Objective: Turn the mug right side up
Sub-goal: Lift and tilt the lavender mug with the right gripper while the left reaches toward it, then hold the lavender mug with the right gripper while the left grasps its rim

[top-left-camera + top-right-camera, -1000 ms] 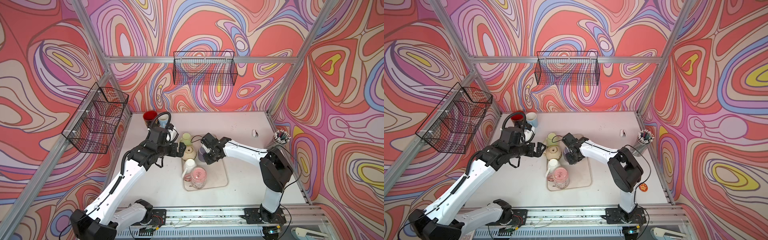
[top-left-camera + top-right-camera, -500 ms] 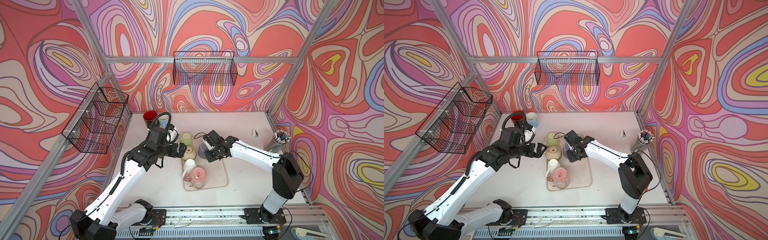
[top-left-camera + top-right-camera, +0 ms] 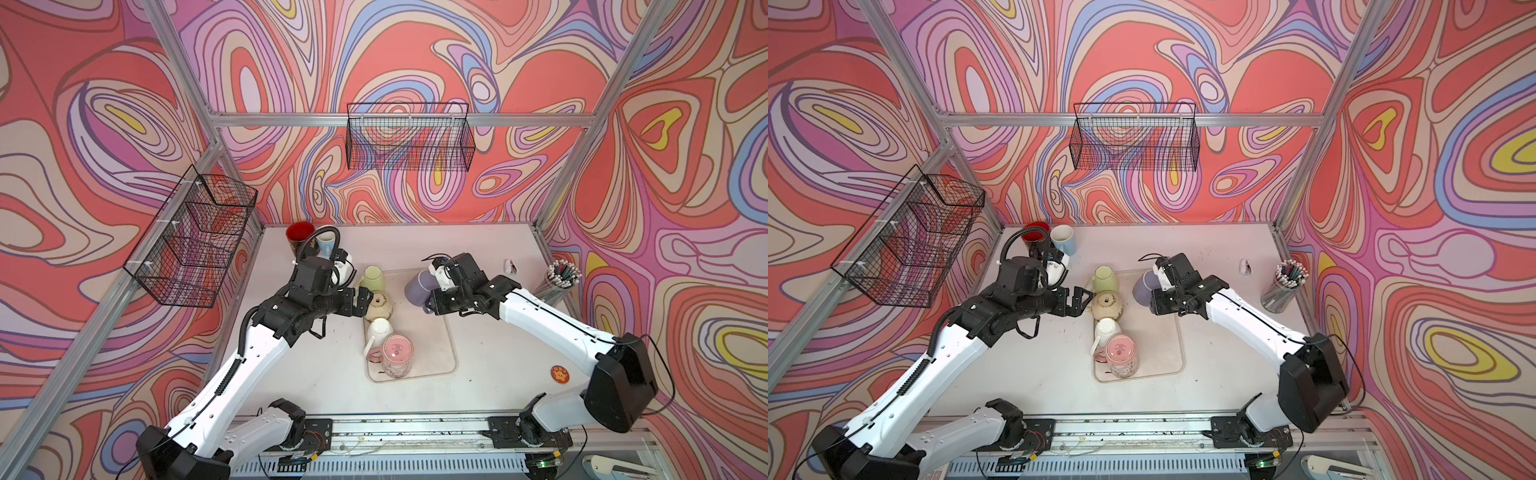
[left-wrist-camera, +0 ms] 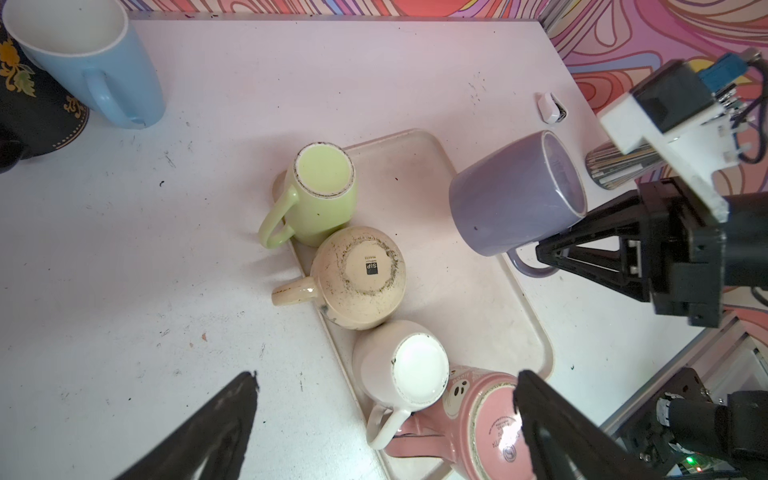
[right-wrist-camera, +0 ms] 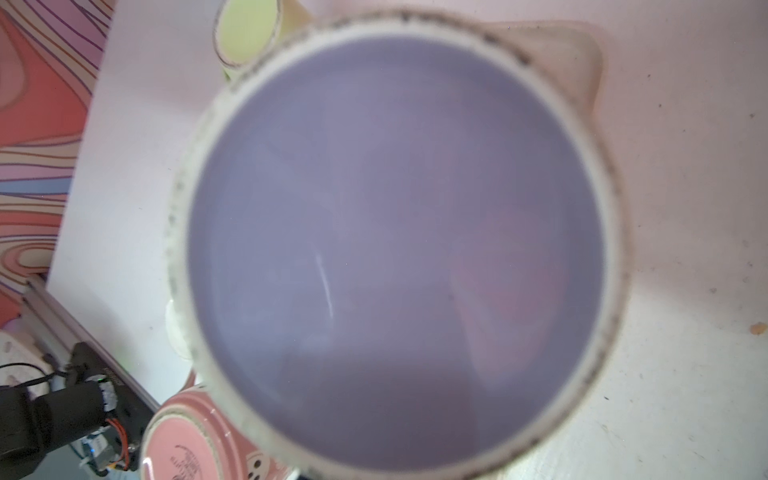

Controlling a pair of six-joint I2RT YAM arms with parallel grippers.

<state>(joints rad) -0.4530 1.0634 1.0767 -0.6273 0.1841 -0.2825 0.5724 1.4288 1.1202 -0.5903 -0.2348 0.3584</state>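
Lavender mug (image 4: pixel 515 195), glossy with a pale speckled base rim, hangs tipped on its side above the far end of the tray (image 4: pixel 536 332). The left wrist view shows its handle (image 4: pixel 530 268) pinched in the right hand (image 4: pixel 544 255), base turned toward that hand. The right wrist view, filled by the blurred lavender base, does not. At the tray's left edge the left hand (image 3: pixel 1081 297) is spread wide.

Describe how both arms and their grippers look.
The left arm and right arm have white shells with black joints. The left gripper and right gripper are black, with triangular open-frame fingers. A black corrugated hose loops over the left wrist; a thin black wire arcs over the right.
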